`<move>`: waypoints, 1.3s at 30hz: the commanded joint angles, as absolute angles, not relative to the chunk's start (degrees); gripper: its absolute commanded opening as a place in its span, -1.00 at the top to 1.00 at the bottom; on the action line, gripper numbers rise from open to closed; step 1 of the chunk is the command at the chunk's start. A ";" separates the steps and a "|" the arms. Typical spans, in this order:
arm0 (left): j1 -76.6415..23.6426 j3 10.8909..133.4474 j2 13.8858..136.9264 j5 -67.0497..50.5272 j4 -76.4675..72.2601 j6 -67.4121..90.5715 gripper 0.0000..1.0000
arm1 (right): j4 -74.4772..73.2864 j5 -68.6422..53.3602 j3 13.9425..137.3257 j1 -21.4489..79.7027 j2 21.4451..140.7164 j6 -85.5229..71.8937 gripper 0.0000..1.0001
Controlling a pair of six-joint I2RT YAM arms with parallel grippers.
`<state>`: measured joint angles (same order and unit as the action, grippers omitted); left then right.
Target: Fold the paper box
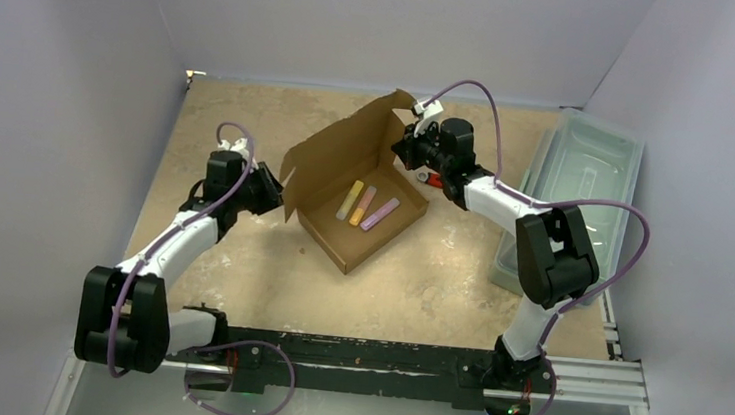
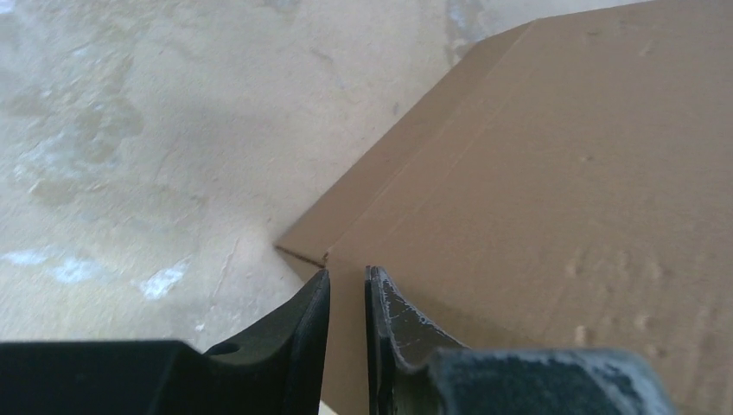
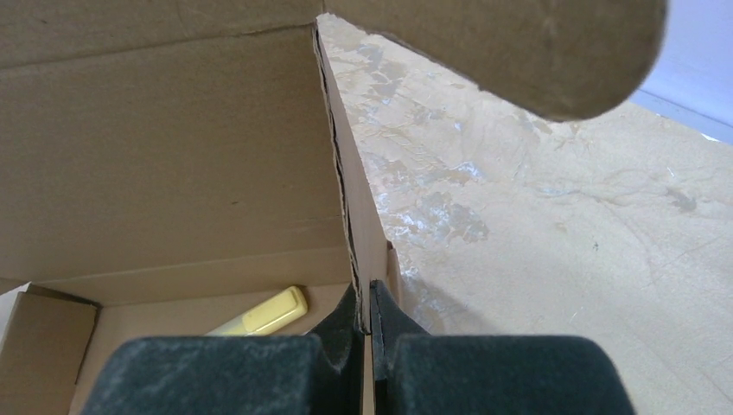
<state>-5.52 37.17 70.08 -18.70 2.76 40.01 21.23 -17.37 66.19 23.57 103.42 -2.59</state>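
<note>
Cardboard paper box point(image 1: 343, 155): sits mid-way across the table point(image 1: 438, 274), lid raised, three markers point(image 1: 365, 207) inside.
Right gripper point(image 3: 363, 298): clamped on the lid's right side flap, probably to keep it upright for folding.
Left gripper point(image 2: 347, 278): jaws a slit apart at the left flap's corner; I cannot tell whether they pinch it.
Likely aim: tuck both sides in before the lid closes.

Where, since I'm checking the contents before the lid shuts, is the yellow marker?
In the top view the yellow marker lies inside the paper box at table centre, leftmost of three markers, beside the orange marker.
</note>
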 commanded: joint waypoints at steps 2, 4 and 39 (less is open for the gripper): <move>-3.69 42.01 68.01 -13.66 15.07 39.47 0.58 | 20.83 -14.68 66.08 23.44 101.21 -2.82 1.00; -3.21 42.67 66.99 -11.69 18.99 39.42 0.58 | 20.76 -14.66 66.09 23.43 101.25 -2.81 1.00; -3.60 41.79 64.96 -25.65 24.60 41.18 0.95 | 20.13 -13.24 66.53 24.00 102.22 -3.08 1.00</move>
<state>-3.46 40.29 67.37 -25.34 21.93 42.35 21.23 -15.44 66.19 23.99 103.42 -2.57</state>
